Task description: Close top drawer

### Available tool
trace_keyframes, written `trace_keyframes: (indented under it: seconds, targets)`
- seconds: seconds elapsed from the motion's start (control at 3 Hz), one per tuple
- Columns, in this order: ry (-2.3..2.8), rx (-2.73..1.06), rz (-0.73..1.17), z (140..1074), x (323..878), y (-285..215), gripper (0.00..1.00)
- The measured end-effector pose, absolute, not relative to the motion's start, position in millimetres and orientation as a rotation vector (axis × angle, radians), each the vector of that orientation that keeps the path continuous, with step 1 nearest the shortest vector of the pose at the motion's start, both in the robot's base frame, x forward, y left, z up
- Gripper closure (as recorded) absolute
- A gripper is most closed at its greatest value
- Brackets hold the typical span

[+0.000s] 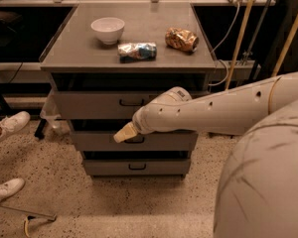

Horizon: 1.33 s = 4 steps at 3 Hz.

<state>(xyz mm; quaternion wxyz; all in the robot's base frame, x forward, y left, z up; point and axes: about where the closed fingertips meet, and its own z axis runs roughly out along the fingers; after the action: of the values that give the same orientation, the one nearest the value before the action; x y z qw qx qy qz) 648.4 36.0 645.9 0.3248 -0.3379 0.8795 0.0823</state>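
Observation:
The top drawer (92, 105) is the uppermost of three grey drawers in the cabinet, with a small black handle (131, 102) at its centre. It stands pushed shut, with a dark gap above its front. My gripper (123, 133), a cream-coloured tip on the white arm, reaches in from the right. It sits just below the top drawer's front, over the upper edge of the second drawer (89, 141). The arm's wrist (161, 113) overlaps the right part of the top drawer's front.
On the cabinet top (74, 58) stand a white bowl (108, 29), a crushed blue can (137, 51) and a brown can. The bottom drawer (137, 166) is shut. A person's white shoes (10, 125) are at the left. Yellow poles (241, 33) stand at the right.

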Motion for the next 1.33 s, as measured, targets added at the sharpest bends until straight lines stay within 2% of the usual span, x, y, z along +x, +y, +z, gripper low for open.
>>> trace_keyframes:
  seconds: [0.33,0.67,1.0,1.33]
  targets:
    - [2.326,-0.842,0.208,641,657,28,0.0]
    - [2.333,-0.694,0.194,638,702,13,0.0]
    - [2.321,-0.62,0.18,642,720,6,0.0]
    - [2.321,-0.62,0.18,642,719,6,0.0]
